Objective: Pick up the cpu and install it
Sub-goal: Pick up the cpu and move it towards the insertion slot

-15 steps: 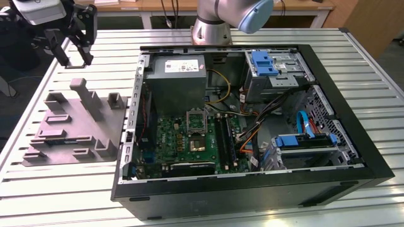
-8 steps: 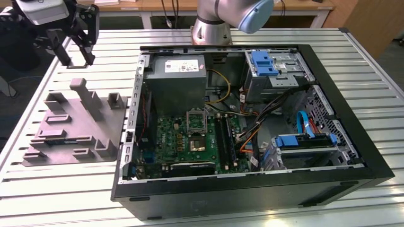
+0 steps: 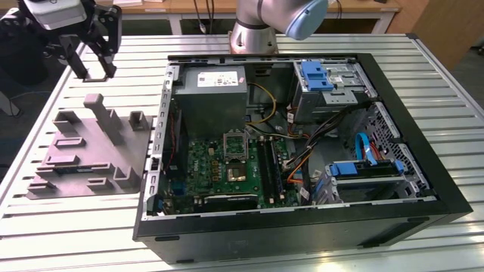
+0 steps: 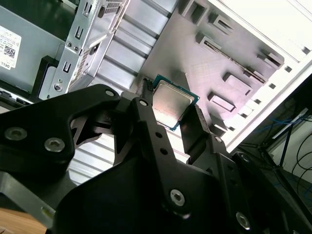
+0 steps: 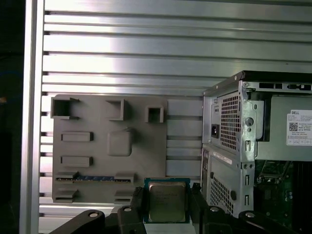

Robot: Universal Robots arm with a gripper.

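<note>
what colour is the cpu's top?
Silvery-grey, with a green rim; the cpu shows best in the first wrist view.

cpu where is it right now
The cpu sits clamped in the gripper, shown in both wrist views, held at the exterior view's left over the slatted table near the grey fixture tray, outside the open computer case.

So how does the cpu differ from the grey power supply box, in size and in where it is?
The cpu is a small flat square; the power supply is a far bigger box. The cpu is held in the gripper, outside the computer case; the power supply is mounted inside it. Both show dull grey metal.
</note>
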